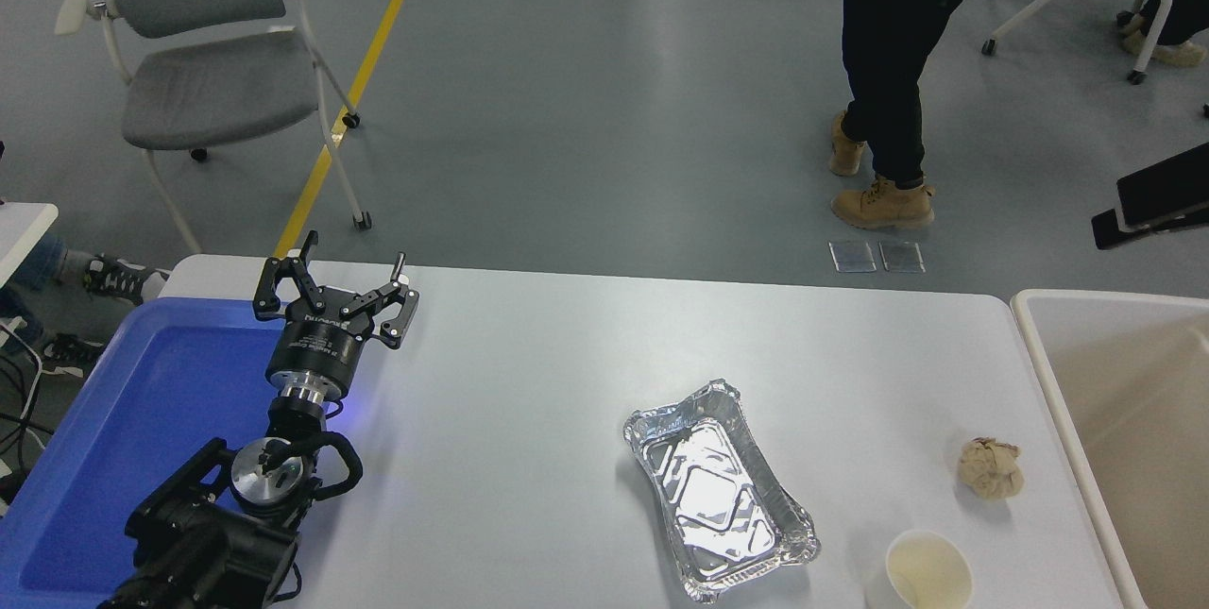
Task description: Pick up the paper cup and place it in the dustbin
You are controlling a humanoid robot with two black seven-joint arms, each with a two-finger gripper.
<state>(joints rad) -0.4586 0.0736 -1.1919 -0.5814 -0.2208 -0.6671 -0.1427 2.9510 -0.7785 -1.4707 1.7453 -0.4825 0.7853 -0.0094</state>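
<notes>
The paper cup (pixel 928 573) is small and white with a cream inside. It stands upright at the table's front right edge, partly cut off by the picture's bottom. The dustbin (pixel 1041 354) is a large off-white bin with a thick rim at the table's right end. Only a black tip of my right gripper (pixel 1157 198) shows at the right edge, above the bin's far side and far from the cup. My left gripper (pixel 342 283) is parked open and empty at the left, beside the blue tray.
A silver foil tray (pixel 718 491) lies left of the cup. A crumpled tan paper ball (pixel 990 468) lies between the cup and the bin. A blue plastic tray (pixel 142 401) is at the left. A person's legs (pixel 888 71) and chairs are beyond the table.
</notes>
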